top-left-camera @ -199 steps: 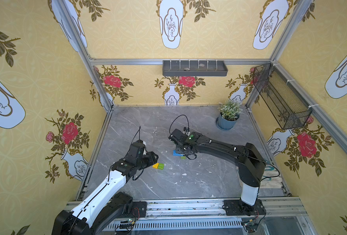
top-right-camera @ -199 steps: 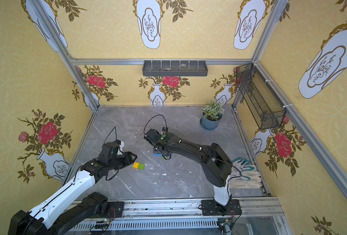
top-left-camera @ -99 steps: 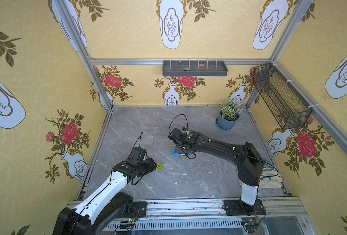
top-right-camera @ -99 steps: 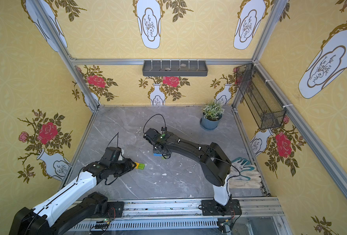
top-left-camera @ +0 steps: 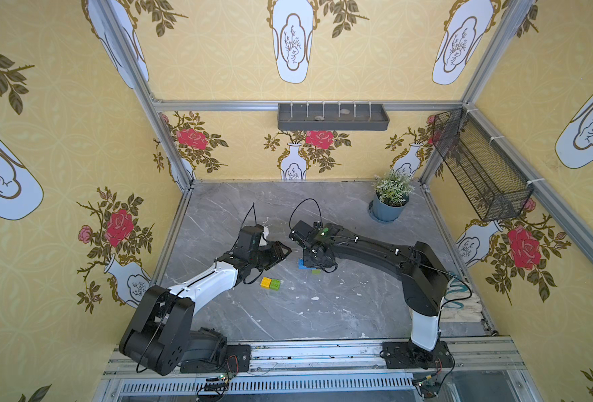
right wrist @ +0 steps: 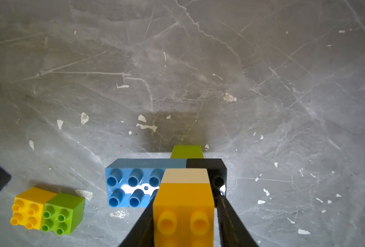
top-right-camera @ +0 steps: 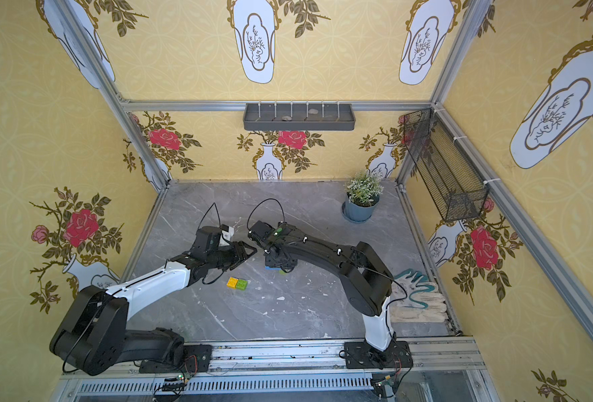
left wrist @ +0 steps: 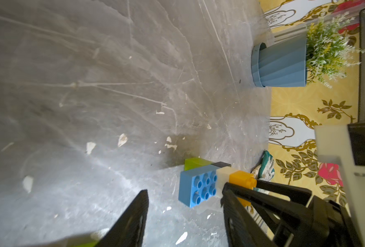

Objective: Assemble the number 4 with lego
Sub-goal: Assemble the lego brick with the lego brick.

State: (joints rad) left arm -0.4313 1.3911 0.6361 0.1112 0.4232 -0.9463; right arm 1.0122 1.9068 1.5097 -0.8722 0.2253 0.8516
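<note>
Number 4 (top-left-camera: 302, 265) mostly under right hand (top-left-camera: 318, 261) — yellow brick (right wrist: 183, 205) (right wrist view) partly off-frame.

The bricks (right wrist: 134, 186) are showing smooth, glossy plastic, the blue one catching a bright glare. The table (right wrist: 198, 64) is looking like matt grey stone, scratched and flecked with white chips. The pot (left wrist: 282, 62) is showing ribbed, matt plastic. The basket (top-left-camera: 479, 167) is showing black wire mesh. The frame (top-left-camera: 218, 105) is gleaming as brushed metal. The gloves (top-right-camera: 416, 299) are looking like rough cloth.

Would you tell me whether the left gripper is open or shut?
Open: the left gripper has its jaws wide apart, holding nothing.
</note>
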